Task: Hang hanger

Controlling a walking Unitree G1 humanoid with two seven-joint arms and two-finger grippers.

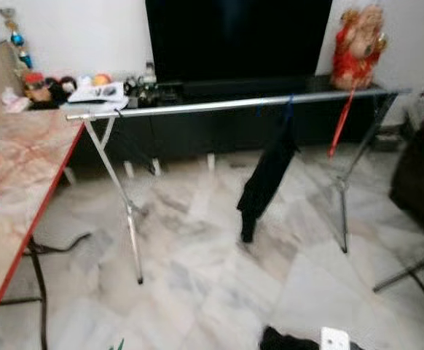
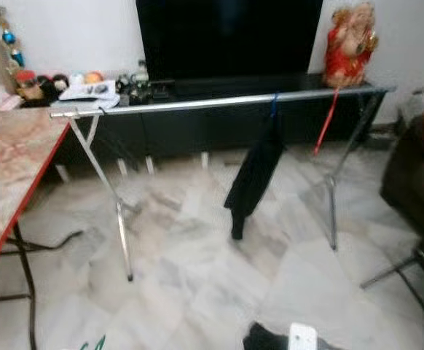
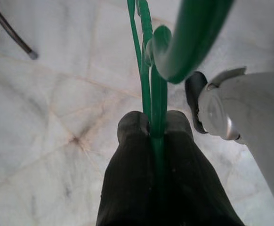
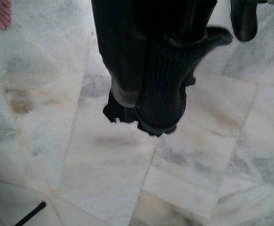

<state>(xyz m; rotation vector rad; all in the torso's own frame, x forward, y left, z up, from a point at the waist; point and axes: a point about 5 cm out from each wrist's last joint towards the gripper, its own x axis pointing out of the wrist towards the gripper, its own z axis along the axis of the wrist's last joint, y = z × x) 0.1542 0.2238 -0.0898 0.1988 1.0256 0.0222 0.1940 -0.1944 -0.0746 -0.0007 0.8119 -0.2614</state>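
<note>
Green hanger (image 3: 157, 101) is sitting clamped in your left gripper (image 3: 153, 126), right gripper (image 4: 149, 106) is pinching dark cloth (image 4: 163, 89), so you're holding both above the floor, not yet at the rail (image 1: 226, 106).

Green hanger (image 3: 158, 94); blk garment (image 1: 264, 179); silver rail (image 1: 219, 106); white-grey marble floor (image 1: 197, 277).

Hanger (image 3: 158, 89): green plastic, smooth, glossy. Rail (image 1: 226, 106): bare metal, shiny. Floor (image 1: 197, 277): polished marble tile. Garment (image 4: 160, 80): black ribbed knit cloth, matt. Table (image 1: 15, 168): marble-patterned top, red edge.
</note>
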